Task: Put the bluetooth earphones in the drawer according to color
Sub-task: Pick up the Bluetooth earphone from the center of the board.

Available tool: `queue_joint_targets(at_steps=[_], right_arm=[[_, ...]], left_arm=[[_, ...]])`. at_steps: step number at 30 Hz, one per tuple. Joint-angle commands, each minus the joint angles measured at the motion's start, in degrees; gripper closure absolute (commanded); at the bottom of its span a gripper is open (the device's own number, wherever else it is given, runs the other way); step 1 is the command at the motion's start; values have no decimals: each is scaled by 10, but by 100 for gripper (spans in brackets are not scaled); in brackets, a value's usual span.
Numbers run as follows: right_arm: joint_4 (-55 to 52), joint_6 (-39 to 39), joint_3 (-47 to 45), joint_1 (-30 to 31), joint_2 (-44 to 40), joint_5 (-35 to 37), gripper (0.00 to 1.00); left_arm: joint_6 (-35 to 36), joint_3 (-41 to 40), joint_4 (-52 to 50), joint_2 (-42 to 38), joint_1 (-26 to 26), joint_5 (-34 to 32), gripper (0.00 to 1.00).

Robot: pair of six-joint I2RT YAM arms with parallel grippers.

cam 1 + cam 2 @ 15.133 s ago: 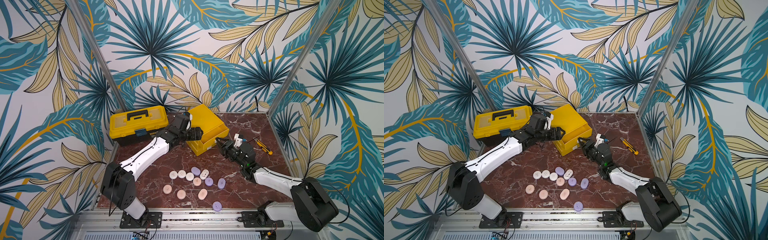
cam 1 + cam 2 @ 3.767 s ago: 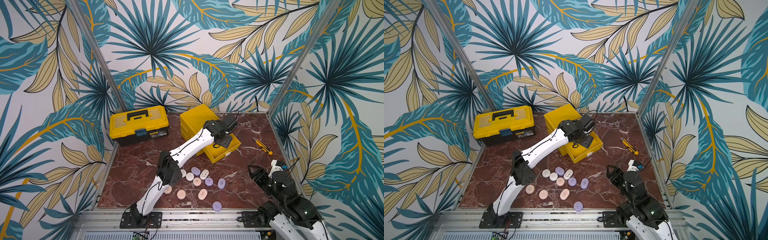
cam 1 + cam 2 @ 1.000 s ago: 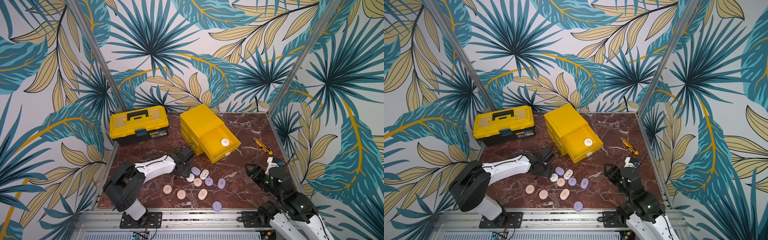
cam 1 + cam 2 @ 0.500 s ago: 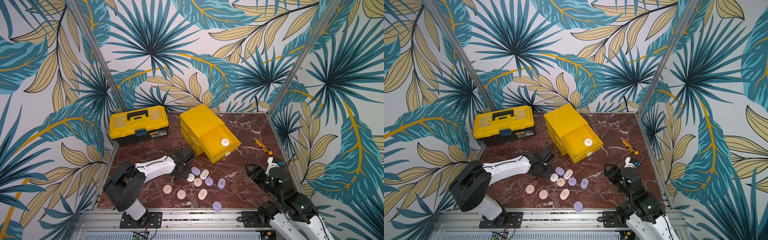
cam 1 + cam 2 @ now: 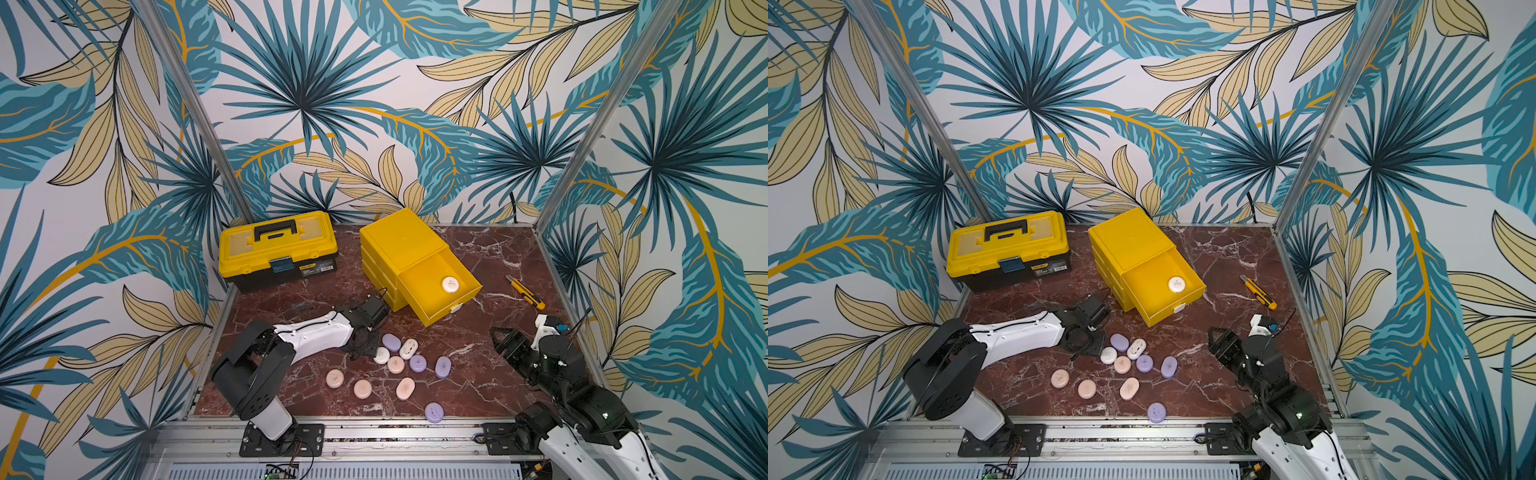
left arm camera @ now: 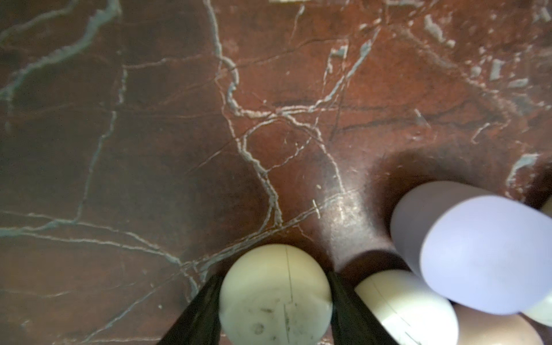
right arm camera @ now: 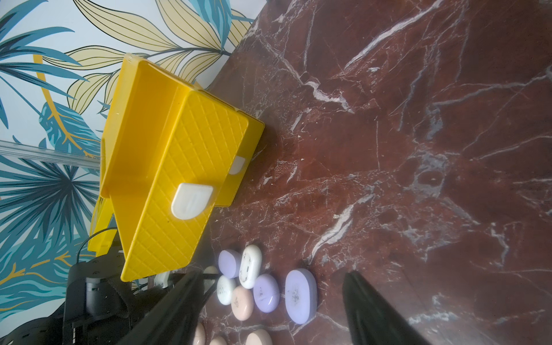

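The yellow chest's top drawer (image 5: 432, 308) is pulled out, and one white earphone case (image 5: 450, 284) lies in it. Several white, purple and pink cases lie in a cluster in front of the chest, among them a purple one (image 5: 391, 342) and a white one (image 5: 381, 355). My left gripper (image 5: 364, 345) is down at the cluster's left edge. In the left wrist view it (image 6: 274, 280) is part open around a white case (image 6: 273, 301), with another white case (image 6: 403, 301) and a purple one (image 6: 478, 251) beside it. My right gripper (image 5: 498, 334) hovers open at the right, holding nothing.
A yellow toolbox (image 5: 277, 249) with a black handle stands at the back left. A yellow-black utility knife (image 5: 525, 292) lies by the right wall. One purple case (image 5: 434, 412) lies alone near the front edge. Pink cases (image 5: 362, 388) lie in front of the cluster.
My left gripper's jaws have closed in on the white case at the cluster's left edge. The left arm has come down from the chest, and the right arm has moved away to the right.
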Motion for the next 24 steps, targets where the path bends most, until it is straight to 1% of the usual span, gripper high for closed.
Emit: queue_joint_targets(at_steps=[1, 6, 14, 20, 24], right_arm=[[1, 2, -6, -2, -7, -3, 22], [1, 4, -8, -1, -8, -4, 22], [1, 4, -8, -1, -11, -1, 22], [1, 4, -4, -2, -9, 4, 22], [1, 4, -2, -2, -7, 8, 22]], left_arm=[[1, -13, 4, 10, 2, -2, 42], [2, -11, -5, -2, 2, -7, 48], [11, 9, -47, -63, 2, -15, 52], [23, 54, -129, -141, -3, -58, 54], [34, 111, -186, -196, -14, -81, 54]])
